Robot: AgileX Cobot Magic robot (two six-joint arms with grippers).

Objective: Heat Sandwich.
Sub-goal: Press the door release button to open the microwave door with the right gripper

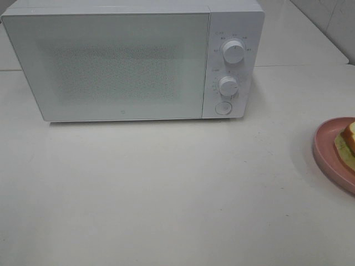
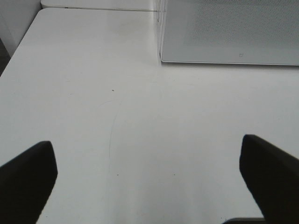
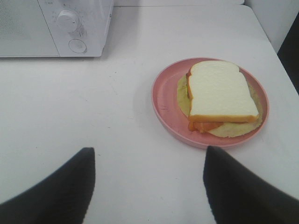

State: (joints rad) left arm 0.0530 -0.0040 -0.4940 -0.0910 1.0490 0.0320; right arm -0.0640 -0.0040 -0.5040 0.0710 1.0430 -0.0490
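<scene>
The sandwich [image 3: 219, 95], white bread with tan crust over a yellow-green layer, lies on a round pink plate [image 3: 164, 100]. In the exterior high view only its edge [image 1: 347, 145] shows on the plate [image 1: 327, 144] at the table's right border. The white microwave [image 1: 133, 61] stands at the back with its door shut. My right gripper [image 3: 147, 186] is open over bare table, short of the plate and apart from it. My left gripper [image 2: 147, 182] is open wide above bare table, in front of the microwave's lower left corner [image 2: 229, 32]. Neither arm appears in the exterior high view.
The microwave carries two knobs [image 1: 233, 51] and a round button [image 1: 223, 108] on its right panel. The white table [image 1: 166, 188] stretches in front of it. A table seam runs behind the microwave on the right.
</scene>
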